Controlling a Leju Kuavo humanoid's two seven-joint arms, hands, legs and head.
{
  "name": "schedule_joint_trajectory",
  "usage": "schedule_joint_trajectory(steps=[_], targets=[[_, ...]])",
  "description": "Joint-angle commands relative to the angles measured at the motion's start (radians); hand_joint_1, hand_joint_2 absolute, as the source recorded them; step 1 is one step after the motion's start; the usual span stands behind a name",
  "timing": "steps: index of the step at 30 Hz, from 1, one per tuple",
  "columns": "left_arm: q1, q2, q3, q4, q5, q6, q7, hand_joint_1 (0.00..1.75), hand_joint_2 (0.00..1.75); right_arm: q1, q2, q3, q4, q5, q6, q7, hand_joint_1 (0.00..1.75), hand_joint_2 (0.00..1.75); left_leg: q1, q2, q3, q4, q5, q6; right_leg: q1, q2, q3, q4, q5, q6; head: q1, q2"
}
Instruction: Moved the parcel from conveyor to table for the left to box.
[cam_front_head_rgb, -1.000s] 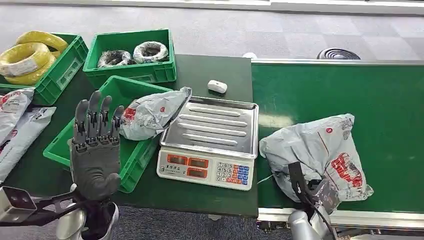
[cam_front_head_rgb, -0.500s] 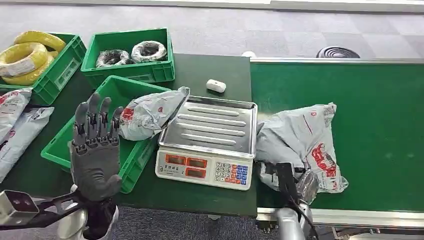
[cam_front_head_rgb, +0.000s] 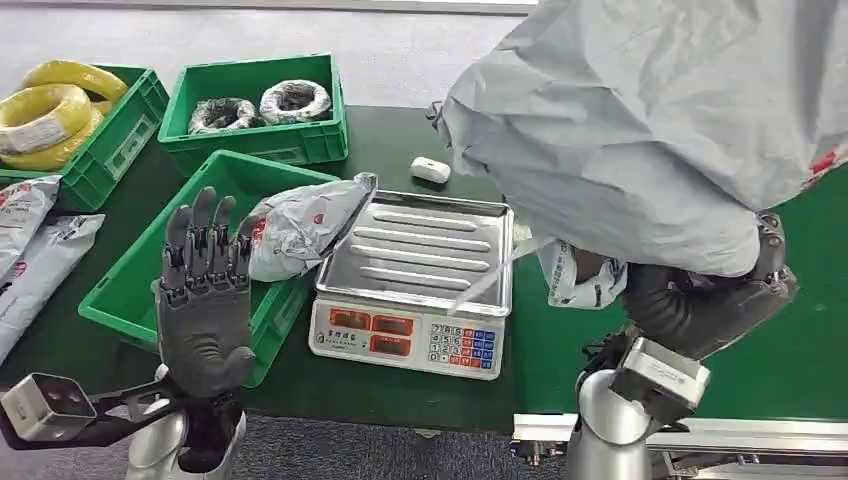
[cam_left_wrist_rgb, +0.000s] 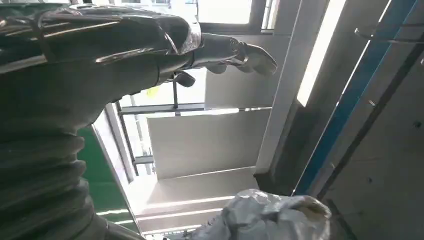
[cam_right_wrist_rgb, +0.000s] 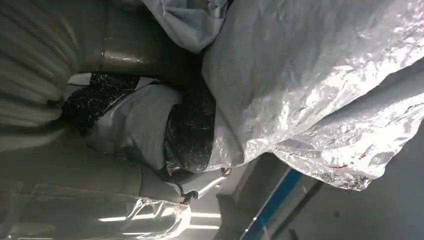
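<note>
Our right robot hand grips the grey parcel high above the conveyor; left robot hand waits, fingers spread. We should swing left past the scale and lower onto the bench.

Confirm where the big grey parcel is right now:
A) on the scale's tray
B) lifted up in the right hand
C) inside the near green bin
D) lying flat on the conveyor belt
B: the right hand grips the grey parcel from below, raised close to the head camera, above the conveyor and beside the scale.
</note>
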Motion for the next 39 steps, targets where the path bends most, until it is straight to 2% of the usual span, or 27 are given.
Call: schedule_joint_trajectory(steps=[1,4,5,7,8,11,12,19,32,33,34,39], targets=[[-0.015,0.012,-0.005,0.042,0.003,-0.009,-0.002,0.00,1.75,-0.027,-0.009,0.062,-0.025,-0.039,0.000,0.004,1.75,1.75,0.000,0.001,-0.001,-0.001,0.001,0.000,0.000,-0.003,-0.001,0.000,0.001,0.000,0.000,0.000],[-0.019,0.013,-0.003,0.044,0.011,-0.017,-0.002,0.00,1.75,-0.077,-0.009,0.056,0.088,-0.038,0.000,0.018,1.75,1.75,0.000,0.002,0.000,-0.001,0.001,0.000,0.000,-0.002,0.000,0.000,0.001,0.000,0.000,0.000],[-0.026,0.011,-0.004,0.048,0.010,-0.020,0.002,0.00,1.75,-0.130,-0.050,0.094,0.191,-0.061,0.010,0.071,1.75,1.75,0.000,0.003,0.000,-0.001,0.001,0.000,0.000,0.000,0.000,0.000,0.001,0.000,0.000,0.000],[-0.032,0.011,-0.003,0.053,0.011,-0.022,0.004,0.00,1.75,-0.178,-0.077,0.132,0.277,-0.072,0.000,0.103,1.75,1.75,0.000,0.006,0.001,-0.001,0.001,0.000,0.000,0.002,0.000,-0.001,0.002,0.000,0.000,0.000],[-0.036,0.013,-0.005,0.060,0.015,-0.026,0.005,0.00,1.75,-0.218,-0.095,0.166,0.348,-0.112,0.043,0.146,1.75,1.75,0.000,0.005,0.001,-0.001,0.001,0.000,0.000,0.002,0.001,-0.001,0.002,0.000,0.000,0.000],[-0.041,0.016,-0.011,0.070,0.018,-0.028,0.006,0.00,1.75,-0.275,-0.095,0.199,0.476,-0.137,0.046,0.157,1.75,1.75,0.000,0.003,0.002,-0.001,0.001,0.000,0.000,0.001,0.001,0.000,0.001,0.000,0.000,0.000],[-0.041,0.016,-0.012,0.072,0.019,-0.027,0.006,0.00,1.75,-0.280,-0.092,0.206,0.495,-0.133,0.034,0.153,1.75,1.75,0.000,0.006,0.002,-0.002,0.002,-0.001,0.000,0.002,0.001,-0.001,0.003,0.000,0.000,0.000],[-0.048,0.005,-0.018,0.071,0.029,-0.034,0.026,0.00,1.75,-0.261,-0.088,0.274,0.527,-0.144,0.062,0.160,1.75,1.75,0.000,0.002,0.001,-0.002,0.002,-0.002,0.000,-0.002,0.000,0.000,0.001,0.000,0.000,0.000],[-0.035,0.003,-0.020,0.076,0.038,-0.039,0.043,0.00,1.75,-0.235,-0.096,0.311,0.590,-0.192,0.103,0.150,1.75,1.75,0.000,0.000,0.000,-0.002,0.003,-0.002,0.000,-0.004,0.000,0.000,0.001,0.000,0.000,0.000],[-0.035,0.003,-0.020,0.076,0.038,-0.039,0.043,0.00,1.75,-0.235,-0.096,0.311,0.590,-0.192,0.103,0.150,1.68,1.75,0.000,0.000,0.000,-0.001,0.002,-0.002,0.000,-0.002,0.000,0.000,0.001,0.000,0.000,0.000],[-0.035,0.002,-0.019,0.077,0.037,-0.037,0.044,0.00,1.75,-0.234,-0.094,0.306,0.588,-0.201,0.101,0.149,0.00,1.75,0.000,0.000,0.000,-0.002,0.003,-0.002,0.000,-0.004,0.000,0.000,0.001,0.000,0.000,0.000],[-0.027,0.003,-0.017,0.076,0.033,-0.030,0.043,0.00,1.75,-0.231,-0.094,0.301,0.586,-0.222,0.104,0.143,0.00,1.75,0.000,0.000,0.000,-0.001,0.002,-0.002,0.000,-0.002,-0.001,0.001,0.001,0.000,0.000,0.000]])
